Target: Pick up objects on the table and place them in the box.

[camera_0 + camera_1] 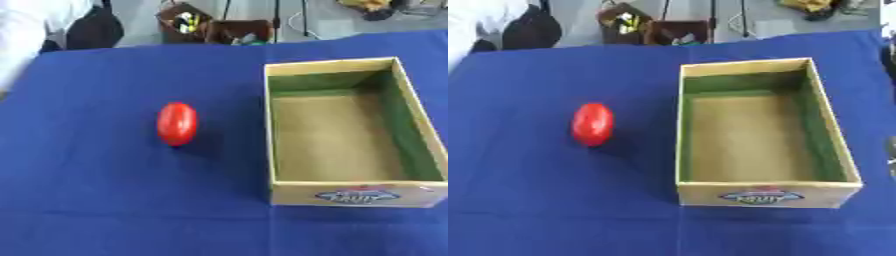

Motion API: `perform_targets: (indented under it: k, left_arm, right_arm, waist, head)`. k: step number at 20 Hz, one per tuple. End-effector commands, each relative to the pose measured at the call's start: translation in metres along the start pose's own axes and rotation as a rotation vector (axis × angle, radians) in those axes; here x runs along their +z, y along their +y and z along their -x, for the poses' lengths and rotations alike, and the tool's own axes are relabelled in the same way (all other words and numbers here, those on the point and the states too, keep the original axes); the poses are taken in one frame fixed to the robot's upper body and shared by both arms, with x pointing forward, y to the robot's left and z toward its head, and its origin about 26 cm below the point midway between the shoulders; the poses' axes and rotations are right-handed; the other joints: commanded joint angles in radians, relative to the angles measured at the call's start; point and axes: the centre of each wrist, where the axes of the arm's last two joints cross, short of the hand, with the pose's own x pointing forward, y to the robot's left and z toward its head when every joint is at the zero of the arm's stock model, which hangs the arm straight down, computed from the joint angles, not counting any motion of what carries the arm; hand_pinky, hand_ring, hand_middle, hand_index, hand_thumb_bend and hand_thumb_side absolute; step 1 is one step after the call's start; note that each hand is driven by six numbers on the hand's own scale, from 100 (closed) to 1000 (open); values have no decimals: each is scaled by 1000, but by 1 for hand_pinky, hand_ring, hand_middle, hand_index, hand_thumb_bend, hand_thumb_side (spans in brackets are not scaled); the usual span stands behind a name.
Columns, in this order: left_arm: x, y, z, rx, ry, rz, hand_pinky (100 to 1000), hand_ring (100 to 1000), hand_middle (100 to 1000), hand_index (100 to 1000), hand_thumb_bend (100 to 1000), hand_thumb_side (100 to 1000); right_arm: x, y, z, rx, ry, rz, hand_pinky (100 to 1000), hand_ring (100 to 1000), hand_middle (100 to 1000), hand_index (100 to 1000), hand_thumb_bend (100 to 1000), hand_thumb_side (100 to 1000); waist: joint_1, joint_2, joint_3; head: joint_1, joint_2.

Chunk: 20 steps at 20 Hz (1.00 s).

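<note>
Tomato lies left of box, apart.

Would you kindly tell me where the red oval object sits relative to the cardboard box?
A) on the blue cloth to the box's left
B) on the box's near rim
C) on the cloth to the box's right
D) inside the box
A: the red oval object lies on the blue cloth, apart from and left of the cardboard box, whose inside holds nothing.

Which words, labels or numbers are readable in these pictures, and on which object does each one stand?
Box, near outer wall: an oval blue label with white letters, too blurred to read.
Red object: no text visible.
Blue tablecloth: no text visible.
</note>
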Motion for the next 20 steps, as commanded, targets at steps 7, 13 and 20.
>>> perform_targets:
  k: [7,13,20]
  left_arm:
    - [-8,12,-5,-47,-33,54,426,530,604,790,666,1000]
    - [-8,17,-6,-79,-26,85,420,527,602,789,692,1000]
    - [-11,25,-7,-132,-14,129,414,526,606,795,712,1000]
  right_arm:
    - [-5,-6,-7,22,-39,-10,903,921,564,701,100,646]
    - [-6,-6,-8,25,-43,-11,902,920,564,702,100,647]
    - [-7,-8,-8,33,-47,-11,902,921,563,701,100,648]
  waist:
    - [-1,-19,-1]
    - [0,-17,-3]
    - [3,-9,-7]
  head:
    - [-3,0]
    - [-20,35]
    - [-23,42]
